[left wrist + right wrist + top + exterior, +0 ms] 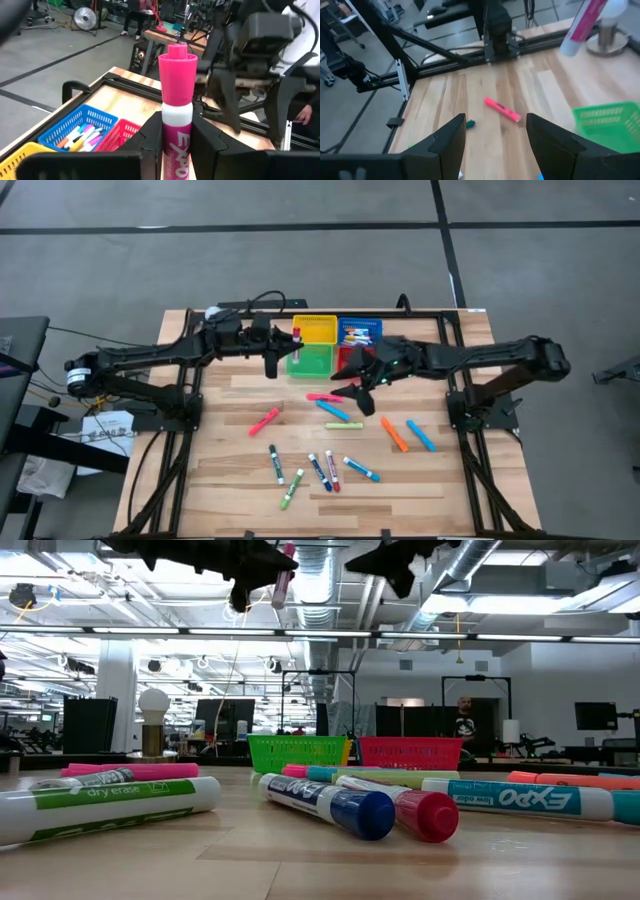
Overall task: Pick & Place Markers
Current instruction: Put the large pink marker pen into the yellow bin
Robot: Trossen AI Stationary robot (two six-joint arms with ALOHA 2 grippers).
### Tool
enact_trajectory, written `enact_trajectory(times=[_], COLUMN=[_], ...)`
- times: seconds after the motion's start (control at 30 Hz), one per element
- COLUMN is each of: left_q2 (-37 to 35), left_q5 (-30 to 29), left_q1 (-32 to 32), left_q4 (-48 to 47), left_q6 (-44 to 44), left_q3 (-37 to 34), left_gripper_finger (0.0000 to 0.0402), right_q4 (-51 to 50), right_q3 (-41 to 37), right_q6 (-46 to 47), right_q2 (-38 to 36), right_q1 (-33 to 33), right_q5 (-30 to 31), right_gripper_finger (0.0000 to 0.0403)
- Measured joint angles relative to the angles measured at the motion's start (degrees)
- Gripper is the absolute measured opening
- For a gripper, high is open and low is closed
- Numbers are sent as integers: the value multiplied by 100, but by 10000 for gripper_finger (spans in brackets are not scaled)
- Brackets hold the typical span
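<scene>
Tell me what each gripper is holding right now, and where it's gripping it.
The left gripper holds a pink marker by its body, cap end sticking out. The right gripper is open and empty.

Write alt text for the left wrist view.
The left gripper is shut on an upright pink marker. Past it lie a blue basket holding markers, a red basket, a yellow basket's corner and the wooden table.

My left gripper [283,350] hangs above the seam between the yellow basket [314,330] and the green basket [312,361], closed on a pink marker [296,335]. My right gripper [357,392] hovers over the red basket [352,359], fingers apart, empty, next to the blue basket [360,331]. On the wooden table [230,480] loose markers lie scattered: a pink one [264,421], an orange one [394,434], a green one [291,490].
</scene>
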Motion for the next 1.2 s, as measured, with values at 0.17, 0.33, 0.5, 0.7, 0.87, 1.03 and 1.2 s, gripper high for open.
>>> enact_trajectory(times=[0.17, 0.33, 0.5, 0.7, 0.87, 1.03, 1.2], left_q2=[0, 108, 624, 1603, 2254, 2744, 3052], left_q5=[96, 98, 111, 268, 399, 396, 393], left_q1=[153, 240, 243, 241, 394, 652, 973], left_q4=[-15, -6, -23, -7, -321, -513, -669], left_q6=[5, 165, 305, 738, 1089, 1360, 1733], left_q3=[15, 21, 146, 804, 1407, 1856, 2092], left_gripper_finger=[63, 63, 63, 63, 63, 63, 63], right_q4=[-287, 62, 644, 1163, 1483, 1503, 1570], right_q3=[-4, -481, -1225, -2019, -2546, -2914, -3181], right_q6=[-53, 74, 483, 800, 922, 970, 1020], right_q2=[-381, -750, -1187, -1797, -2381, -3029, -3615], right_q1=[-90, -90, -90, -90, -107, -219, -429], right_q5=[-3, -5, -5, 15, 18, 56, 55], right_gripper_finger=[196, 194, 196, 194, 192, 192, 193])
